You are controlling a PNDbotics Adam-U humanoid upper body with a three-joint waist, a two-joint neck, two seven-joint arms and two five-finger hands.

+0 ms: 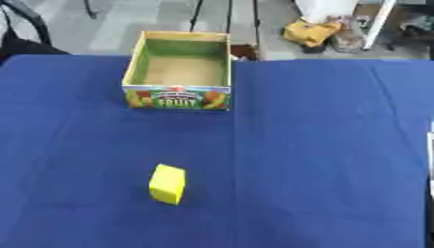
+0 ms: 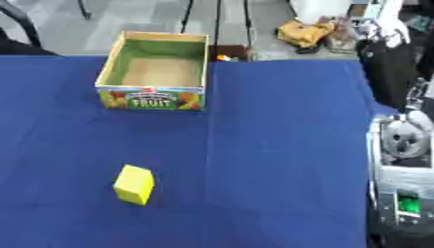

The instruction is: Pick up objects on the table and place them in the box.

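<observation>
A yellow block (image 1: pixel 168 184) lies on the blue tablecloth (image 1: pixel 314 145), in the near left part of the table. Further back stands an open cardboard box (image 1: pixel 179 70) with a green inside, a bare brown floor and the word FRUIT on its front wall. Nothing lies inside the box. My right hand shows at the right edge of the right eye view.
The cloth's right edge runs down the right eye view, with my grey and silver right hand beside it. Behind the table's far edge are a grey floor, chair legs and a yellow bundle (image 1: pixel 312 33).
</observation>
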